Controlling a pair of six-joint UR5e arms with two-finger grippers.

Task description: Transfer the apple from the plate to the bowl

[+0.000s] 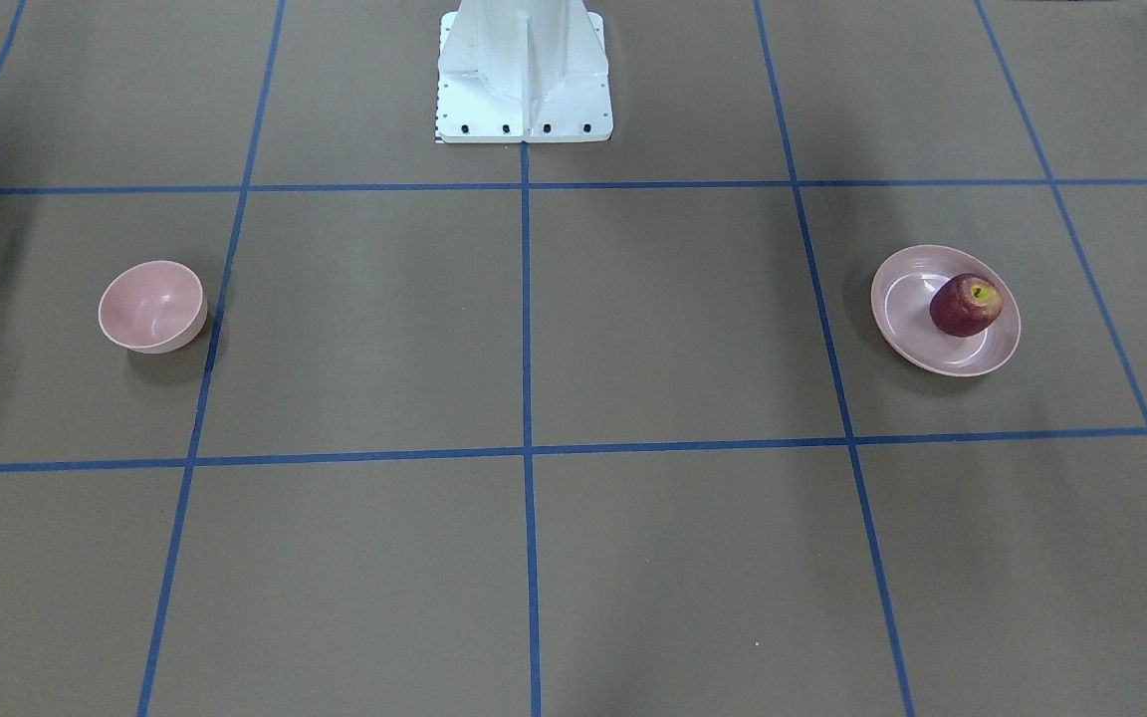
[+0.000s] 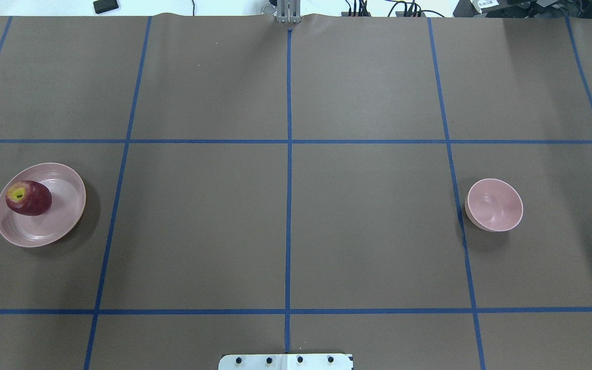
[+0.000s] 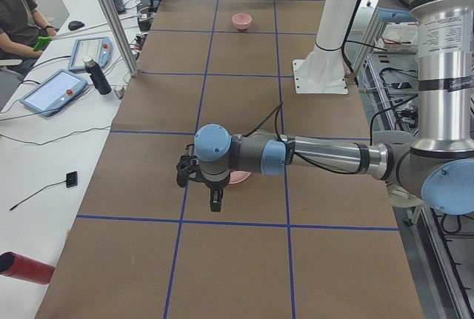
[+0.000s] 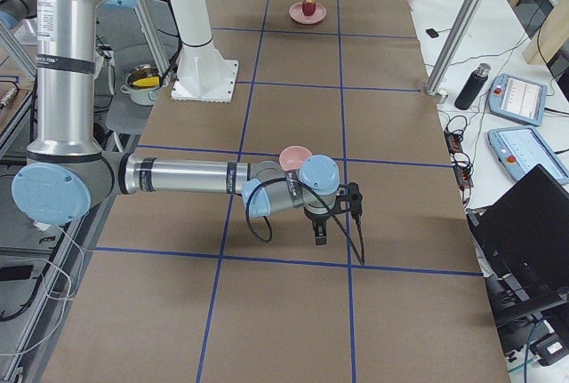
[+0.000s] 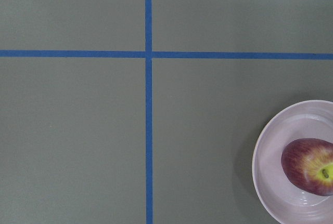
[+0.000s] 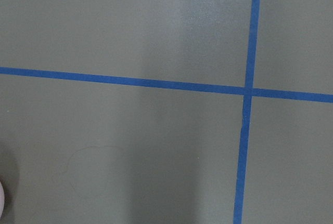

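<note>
brown taped bench [image 2: 198, 221]: apple [image 2: 29, 198] on plate [image 2: 49, 226], bowl [image 2: 495, 204] empty, well apart; transfer not begun; left claw [image 3: 215, 202], right claw [image 4: 321, 235] aloft, open or closed: cannot tell.

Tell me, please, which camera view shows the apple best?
Overhead exterior: the apple sits whole on the plate, yellow stem hollow visible. Front-facing also shows it whole, smaller. Left wrist crops it at the frame edge; exterior right shows it tiny; in exterior left the left arm hides it; right wrist misses it.
</note>
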